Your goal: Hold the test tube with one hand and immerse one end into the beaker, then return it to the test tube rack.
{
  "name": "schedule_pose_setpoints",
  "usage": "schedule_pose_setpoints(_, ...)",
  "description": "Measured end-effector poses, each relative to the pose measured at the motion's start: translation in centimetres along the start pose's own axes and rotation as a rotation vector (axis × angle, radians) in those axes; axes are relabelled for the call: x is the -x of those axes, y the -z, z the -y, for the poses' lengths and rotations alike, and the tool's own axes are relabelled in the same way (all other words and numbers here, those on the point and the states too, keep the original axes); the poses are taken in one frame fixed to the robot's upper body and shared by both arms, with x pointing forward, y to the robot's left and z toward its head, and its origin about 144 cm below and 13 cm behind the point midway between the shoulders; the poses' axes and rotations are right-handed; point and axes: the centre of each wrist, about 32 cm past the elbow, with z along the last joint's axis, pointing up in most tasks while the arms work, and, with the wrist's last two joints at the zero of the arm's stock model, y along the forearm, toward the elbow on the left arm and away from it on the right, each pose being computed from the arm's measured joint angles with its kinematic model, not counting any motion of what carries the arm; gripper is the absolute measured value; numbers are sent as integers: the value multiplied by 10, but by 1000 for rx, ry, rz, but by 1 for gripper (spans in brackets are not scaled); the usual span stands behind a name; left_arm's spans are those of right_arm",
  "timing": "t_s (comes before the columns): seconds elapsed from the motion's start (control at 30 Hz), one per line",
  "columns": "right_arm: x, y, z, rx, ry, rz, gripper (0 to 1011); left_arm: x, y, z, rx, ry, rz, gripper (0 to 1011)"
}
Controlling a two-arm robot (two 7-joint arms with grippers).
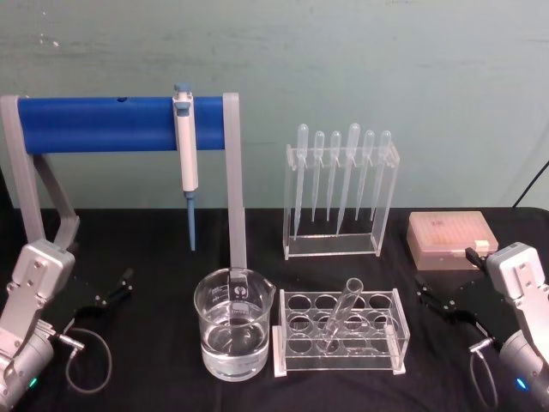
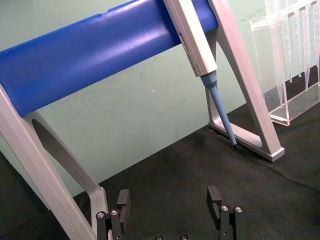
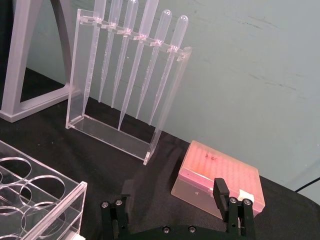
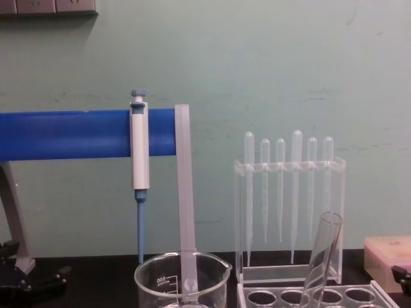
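Observation:
The test tube [image 1: 341, 313] leans tilted in a hole of the clear plastic rack [image 1: 396, 342], open rim up; in the chest view the test tube [image 4: 324, 249] rises above the rack. The beaker [image 1: 233, 335], holding clear liquid, stands just left of the rack, and its rim and spout show in the chest view [image 4: 182, 276]. My left gripper [image 1: 114, 287] rests open near the table's left edge, far from both. My right gripper [image 1: 434, 297] rests open to the right of the rack. Both wrist views show spread fingers, left gripper [image 2: 168, 200] and right gripper [image 3: 172, 192], with nothing between them.
A grey stand with a blue bar [image 1: 120, 123] carries a white-and-blue micropipette [image 1: 185, 146] at the back left. A clear holder with several plastic pipettes [image 1: 341, 193] stands behind the rack. A pink tip box [image 1: 452, 240] lies at the back right. A cable loop [image 1: 86, 356] lies by my left arm.

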Motion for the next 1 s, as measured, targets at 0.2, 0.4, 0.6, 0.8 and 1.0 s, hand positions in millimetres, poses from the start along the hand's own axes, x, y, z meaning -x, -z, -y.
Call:
schedule_pose_setpoints(0.2, 0, 0, 0, 0, 0, 0, 1002, 0, 0, 0, 0, 0, 0, 1000)
schedule_pose_setpoints(0.4, 0, 0, 0, 0, 0, 0, 1002, 0, 0, 0, 0, 0, 0, 1000)
schedule_pose_setpoints(0.6, 0, 0, 0, 0, 0, 0, 1002, 0, 0, 0, 0, 0, 0, 1000)
schedule_pose_setpoints(0.8, 0, 0, 0, 0, 0, 0, 1002, 0, 0, 0, 0, 0, 0, 1000)
schedule_pose_setpoints(1.0, 0, 0, 0, 0, 0, 0, 1002, 0, 0, 0, 0, 0, 0, 1000)
